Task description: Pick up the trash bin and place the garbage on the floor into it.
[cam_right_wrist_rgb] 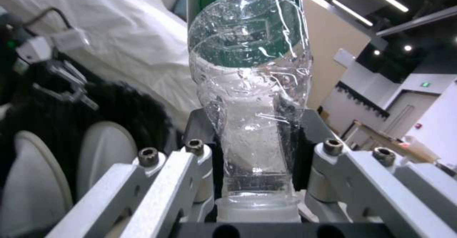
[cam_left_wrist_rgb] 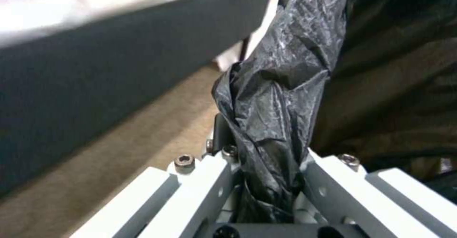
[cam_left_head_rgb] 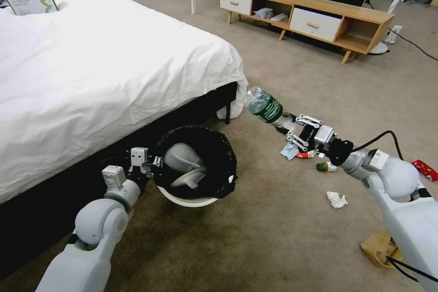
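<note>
**Bottle held up beside the bin**

The left gripper (cam_left_head_rgb: 153, 163) pinches the bag-covered rim of the bin (cam_left_head_rgb: 194, 164), holding it tilted off the carpet (cam_left_head_rgb: 273, 228) beside the bed (cam_left_head_rgb: 91, 77). The right gripper (cam_left_head_rgb: 292, 127) is clamped on the neck of a clear bottle (cam_left_head_rgb: 264, 106) with a green label, raised to the right of the bin. On the carpet lie a tissue (cam_left_head_rgb: 336, 199), a small green-capped bottle (cam_left_head_rgb: 326, 167), a mask (cam_left_head_rgb: 289, 150) and a red wrapper (cam_left_head_rgb: 425, 169)
</note>
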Controlling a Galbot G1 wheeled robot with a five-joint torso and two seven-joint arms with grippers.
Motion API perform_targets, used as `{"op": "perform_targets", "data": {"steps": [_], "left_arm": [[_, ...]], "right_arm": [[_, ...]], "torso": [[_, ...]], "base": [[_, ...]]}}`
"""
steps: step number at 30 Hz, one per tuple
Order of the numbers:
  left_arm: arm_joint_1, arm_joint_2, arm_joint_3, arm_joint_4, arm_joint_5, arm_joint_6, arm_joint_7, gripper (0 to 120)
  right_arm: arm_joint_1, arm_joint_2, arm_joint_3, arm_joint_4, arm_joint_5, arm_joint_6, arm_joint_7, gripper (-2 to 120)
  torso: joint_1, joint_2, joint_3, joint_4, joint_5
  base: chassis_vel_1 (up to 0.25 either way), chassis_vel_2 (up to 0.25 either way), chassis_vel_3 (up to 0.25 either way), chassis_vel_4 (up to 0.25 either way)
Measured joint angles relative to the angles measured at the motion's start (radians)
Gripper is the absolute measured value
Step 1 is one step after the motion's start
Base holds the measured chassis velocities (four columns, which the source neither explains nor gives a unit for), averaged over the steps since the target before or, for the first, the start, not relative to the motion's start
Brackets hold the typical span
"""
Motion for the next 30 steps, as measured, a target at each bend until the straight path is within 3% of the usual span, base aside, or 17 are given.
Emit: {"op": "perform_targets", "data": {"steps": [4, 5, 7, 9, 12, 15, 23, 30], "left_arm": [[-0.021, 0.008, 0.032, 0.016, -0.027, -0.001, -0.006, 2], [-0.044, 0.011, 0.071, 0.025, -0.093, 0.006, -0.027, 2], [-0.06, 0.01, 0.094, 0.031, -0.131, 0.012, -0.04, 2], [-0.092, -0.002, 0.139, 0.049, -0.181, 0.015, -0.071, 2], [-0.102, -0.008, 0.156, 0.057, -0.196, 0.015, -0.078, 2], [-0.141, -0.037, 0.222, 0.093, -0.238, 0.0, -0.089, 2], [-0.178, -0.066, 0.282, 0.134, -0.255, -0.016, -0.085, 2], [-0.196, -0.076, 0.3, 0.161, -0.271, -0.017, -0.091, 2]], "right_arm": [[0.0, 0.002, -0.014, 0.001, 0.0, 0.001, -0.001, 24], [0.0, 0.003, -0.027, 0.002, 0.0, 0.002, -0.004, 24], [0.002, 0.003, -0.034, 0.002, 0.0, 0.002, -0.005, 24], [0.003, 0.003, -0.044, 0.002, 0.003, 0.002, -0.006, 24], [0.003, 0.002, -0.046, 0.001, 0.003, 0.002, -0.006, 24], [0.003, 0.005, -0.063, -0.008, 0.002, 0.003, -0.006, 24], [0.001, 0.01, -0.123, -0.027, -0.014, 0.009, -0.01, 24], [0.009, 0.013, -0.14, -0.029, -0.016, 0.009, -0.01, 24]], "torso": [[0.0, 0.0, 0.0, -0.0001, 0.0001], [0.0, 0.0, 0.0, -0.0003, 0.0002], [0.0, 0.0, 0.0, -0.0004, 0.0001], [0.0, 0.0, 0.0, -0.0003, 0.0003], [0.0, 0.0, 0.0, -0.0002, 0.0002], [0.0, 0.0, 0.0, -0.0003, 0.0002], [0.0, 0.0, 0.0, -0.0001, 0.0003], [0.0, 0.0, 0.0, -0.0001, 0.0002]], "base": [[0.0, 0.0, 0.0, 0.0], [0.0, 0.0, 0.0, 0.0], [0.0, 0.0, 0.0, 0.0], [0.0, 0.0, 0.0, 0.0], [0.0, 0.0, 0.0, 0.0], [0.0, 0.0, 0.0, 0.0], [0.0, 0.0, 0.0, 0.0], [0.0, 0.0, 0.0, 0.0]]}}
